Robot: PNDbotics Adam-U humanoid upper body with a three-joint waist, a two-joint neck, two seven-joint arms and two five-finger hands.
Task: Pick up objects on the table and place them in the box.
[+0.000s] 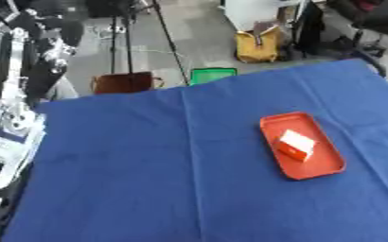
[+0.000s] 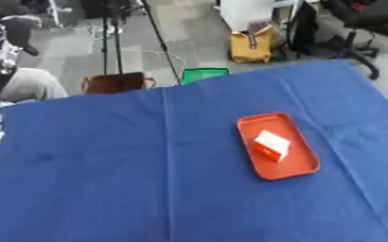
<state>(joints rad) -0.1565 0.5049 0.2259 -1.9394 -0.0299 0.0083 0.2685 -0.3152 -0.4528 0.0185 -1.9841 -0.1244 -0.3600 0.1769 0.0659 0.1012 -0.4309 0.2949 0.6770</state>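
Observation:
An orange-red tray-like box lies on the blue tablecloth, right of the middle. Inside it rests a small white and orange carton, tilted across the tray. Only my left hand shows in the eye views.
Beyond the table's far edge stand a green bin, a brown bag, a yellow bag and tripod legs. My left hand is at the table's left side. An office chair stands at the far right.

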